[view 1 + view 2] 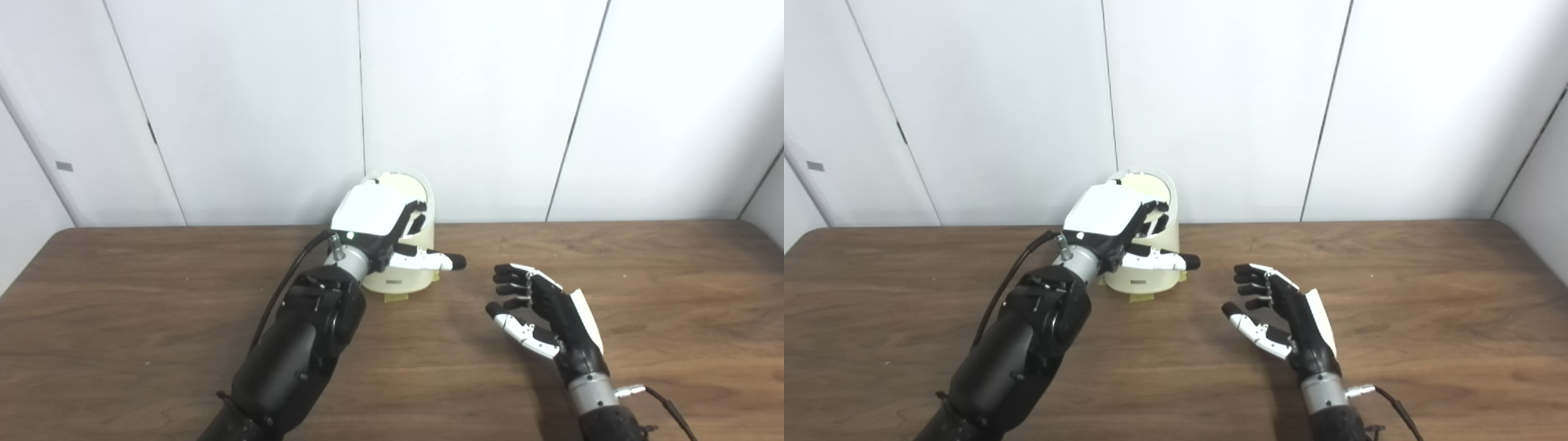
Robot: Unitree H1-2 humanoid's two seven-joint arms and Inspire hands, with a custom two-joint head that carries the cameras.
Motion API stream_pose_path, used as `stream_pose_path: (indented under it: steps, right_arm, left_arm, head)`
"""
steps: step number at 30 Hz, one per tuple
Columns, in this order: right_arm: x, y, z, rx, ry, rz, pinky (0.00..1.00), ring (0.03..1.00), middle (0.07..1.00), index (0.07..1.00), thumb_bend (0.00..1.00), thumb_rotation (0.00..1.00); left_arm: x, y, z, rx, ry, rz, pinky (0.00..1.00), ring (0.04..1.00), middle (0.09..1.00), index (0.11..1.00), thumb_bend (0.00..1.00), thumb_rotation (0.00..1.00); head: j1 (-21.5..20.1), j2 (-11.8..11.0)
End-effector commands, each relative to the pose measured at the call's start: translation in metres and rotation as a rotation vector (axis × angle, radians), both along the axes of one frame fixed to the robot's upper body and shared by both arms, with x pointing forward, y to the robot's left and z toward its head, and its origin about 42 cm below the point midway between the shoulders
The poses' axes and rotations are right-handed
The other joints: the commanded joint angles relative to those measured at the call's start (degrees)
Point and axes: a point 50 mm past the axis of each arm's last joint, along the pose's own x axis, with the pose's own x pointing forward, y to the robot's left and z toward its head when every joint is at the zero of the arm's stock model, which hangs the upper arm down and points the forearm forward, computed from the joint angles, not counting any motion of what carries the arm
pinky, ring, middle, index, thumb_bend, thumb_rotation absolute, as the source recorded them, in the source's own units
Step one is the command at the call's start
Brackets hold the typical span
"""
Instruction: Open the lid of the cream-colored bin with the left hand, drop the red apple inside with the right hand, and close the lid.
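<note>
The cream-colored bin (405, 277) stands at the back of the table, close to the wall. Its lid (401, 182) is tipped up and back, so the bin's mouth is uncovered. My left hand (376, 214) hovers over the mouth. Its fingers (414, 215) curl against the inside of the lid, and its thumb (429, 261) sticks out in front of the bin's wall, gripping nothing. My right hand (545, 312) is to the right of the bin, just above the table, open and empty with its palm facing left. No red apple shows in either view. The bin's inside is hidden by my left hand.
The brown wooden table (674, 294) runs to both sides. White wall panels (478, 104) rise right behind the bin. Bits of yellow tape (395, 299) show at the bin's foot. A cable (288, 278) trails from my left wrist.
</note>
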Motion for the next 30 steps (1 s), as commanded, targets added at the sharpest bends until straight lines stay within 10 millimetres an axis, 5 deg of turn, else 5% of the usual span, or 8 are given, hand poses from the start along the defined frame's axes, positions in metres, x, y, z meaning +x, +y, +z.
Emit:
stream_pose_path:
  steps: [1,12,19,30]
  right_arm:
    - [0.007,0.003,0.021,0.005,-0.08,0.009,0.6,0.692,0.714,0.715,0.27,0.29]
    - [0.006,0.003,0.021,0.005,-0.086,0.015,0.59,0.692,0.715,0.715,0.27,0.28]
    - [0.007,0.002,0.021,-0.004,-0.092,0.017,0.59,0.69,0.714,0.715,0.27,0.29]
    - [0.007,0.003,0.02,0.003,-0.08,0.014,0.6,0.695,0.721,0.723,0.27,0.28]
  left_arm:
    - [0.007,0.004,-0.003,0.006,0.026,0.019,1.0,0.84,0.824,0.811,0.95,0.91]
    - [0.006,0.005,-0.004,-0.026,0.015,0.019,1.0,0.836,0.829,0.816,0.96,0.9]
    - [-0.002,0.0,0.016,-0.143,-0.085,0.013,0.92,0.822,0.849,0.857,0.74,0.91]
    - [-0.015,0.014,0.041,-0.296,-0.167,0.023,0.93,0.929,0.93,0.931,0.64,0.89]
  head:
    - [0.0,0.1]
    - [0.1,0.3]
    - [0.1,0.2]
    - [0.0,0.0]
